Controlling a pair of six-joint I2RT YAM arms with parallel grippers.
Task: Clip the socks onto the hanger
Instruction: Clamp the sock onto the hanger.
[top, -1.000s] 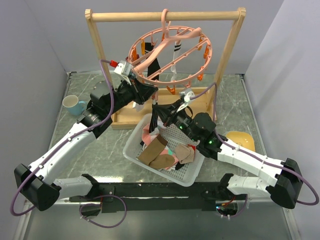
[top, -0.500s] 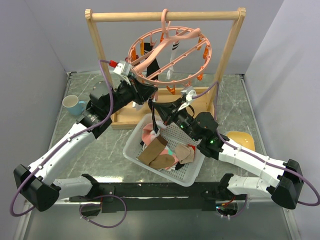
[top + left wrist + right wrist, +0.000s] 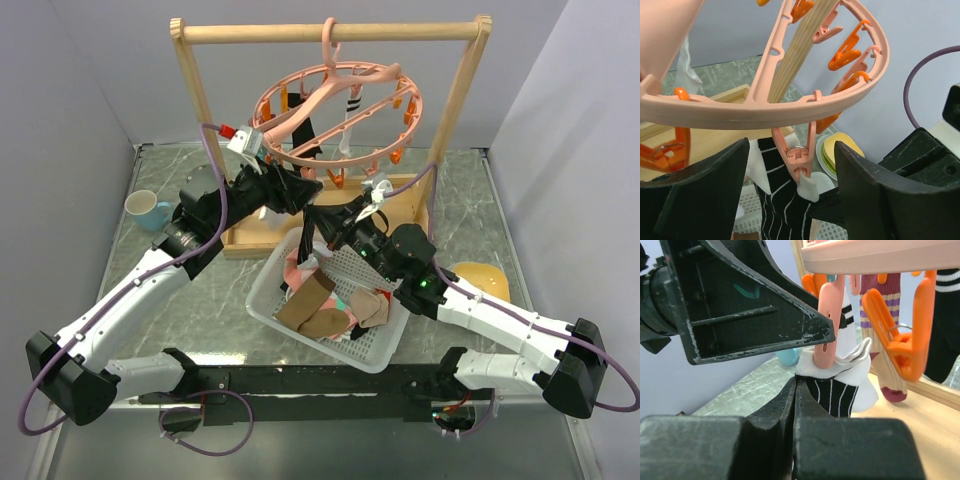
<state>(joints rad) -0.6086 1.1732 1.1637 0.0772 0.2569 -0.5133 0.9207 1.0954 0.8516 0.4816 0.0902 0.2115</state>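
Note:
The salmon-pink ring hanger [image 3: 340, 110] hangs from the wooden rack, with several socks clipped to it. My left gripper [image 3: 791, 165] is open, one finger on either side of a pink clip [image 3: 799, 157] without touching it. That clip pinches the white cuff of a black sock with white stripes [image 3: 780, 210]. My right gripper [image 3: 797, 382] is shut on the edge of this same sock [image 3: 832, 392], just below the clip [image 3: 829, 335]. In the top view both grippers, left [image 3: 300, 190] and right [image 3: 318, 215], meet under the ring's near rim.
A white mesh basket [image 3: 265, 290] below the grippers holds more socks [image 3: 320, 305]. The wooden rack [image 3: 330, 32] stands behind. A blue mug [image 3: 147, 208] sits at the left and yellow plates [image 3: 480, 280] at the right. An orange clip [image 3: 900, 340] and a maroon striped sock [image 3: 885, 290] hang close by.
My left gripper has opened and let go of the pink clip, which now bites the sock's cuff. The hanger's near rim has swung up a little. The right gripper stays shut.

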